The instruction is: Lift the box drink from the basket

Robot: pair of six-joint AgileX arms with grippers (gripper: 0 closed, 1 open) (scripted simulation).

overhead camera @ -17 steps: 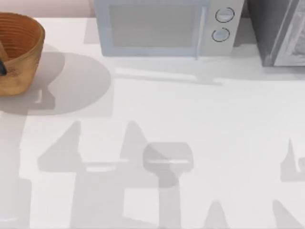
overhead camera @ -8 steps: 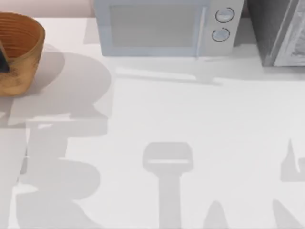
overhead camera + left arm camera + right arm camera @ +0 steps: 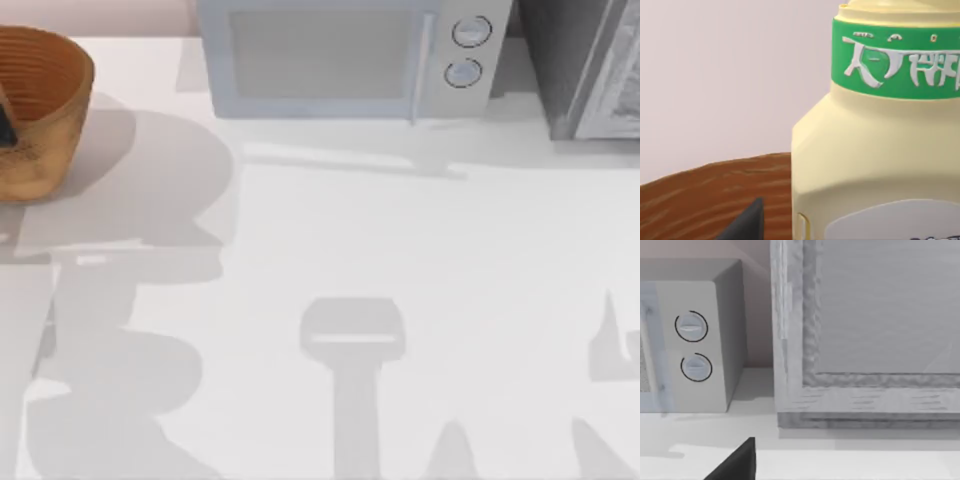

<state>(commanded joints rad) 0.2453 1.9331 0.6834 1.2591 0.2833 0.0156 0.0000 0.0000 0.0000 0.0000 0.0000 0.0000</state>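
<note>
Basket (image 3: 35,110): the round woven orange-brown bowl stood at the far left of the table (image 3: 400,260), partly cut by the top view's left edge; its ribbed brown rim also showed in the left wrist view, low and behind the carton.

Box drink (image 3: 880,150): the pale yellow carton with a green band under its top stood very close before the left wrist camera, upright, its top above the basket rim. Whether its base sat on the basket floor or hung clear of it could not be told.

Left gripper (image 3: 5,125): a dark part of it showed at the basket's opening at the top view's left edge, and a black fingertip (image 3: 747,222) lay just beside the carton. It had likely been put there because the basket is deep and the carton can only be reached from above. Whether the fingers were spread or pressed on the carton could not be told.

Right gripper: one dark finger (image 3: 737,462) showed low in its own wrist view, which faced the grey-white microwave (image 3: 690,340) and a grey cabinet (image 3: 865,330); this arm seemed idle, and its fingers' spread could not be told.

Stage, as a judgement: at the grasp or early in the lift.
</note>
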